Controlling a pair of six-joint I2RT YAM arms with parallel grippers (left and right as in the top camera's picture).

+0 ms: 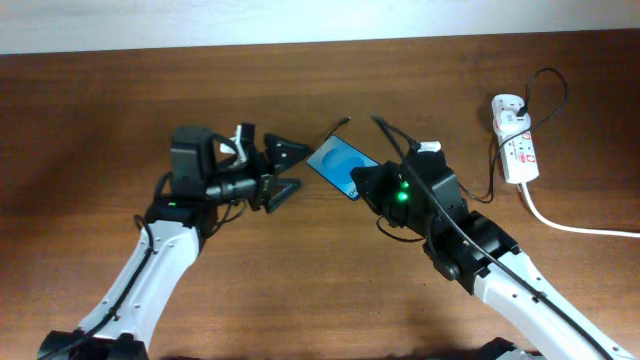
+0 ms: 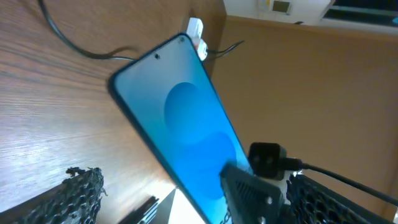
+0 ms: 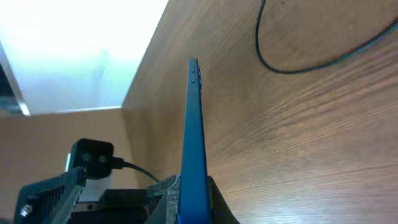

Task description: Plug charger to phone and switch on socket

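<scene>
A: Counting down from the largest: one table point(image 1: 90, 110), brown wood, streaked grain, flat and matt.

B: Then two arms. Left arm point(image 1: 150, 260) and right arm point(image 1: 520, 290), white tubes low down, black blocky housings nearer the wrists.

A: Two grippers as well. Left gripper point(image 1: 292, 171) spread wide, holding nothing. Fingers point(image 2: 81, 193) black, with a rough lattice texture.

B: Right gripper point(image 1: 368, 186) clenched on the phone point(image 1: 338, 163), pinching the end away from the small camera dot.

A: One thick white cord point(image 1: 580, 228), smooth and round, trailing away to the right of the right gripper.

B: One socket point(image 1: 515, 140), white plastic, elongated, small red marks on the face. Well apart from the right gripper, off to its right and farther forward.

A: One phone only?

B: Only one. Slim rectangle, rounded corners, blue edge, glossy bright blue screen with a darker blue circle. Blade-thin when seen edge-on from the right wrist. Reaching from the right gripper toward the left gripper, ending just short of the open fingertips. Lifted clear of the wood.

A: Smallest: one charger point(image 2: 81, 51), thin black cable, black plug at the socket's far end, slack curving over the wood to the right of and beneath the right gripper.

B: Small connector tip point(image 1: 340, 124) lying near the phone's far corner, apart from it.
</scene>
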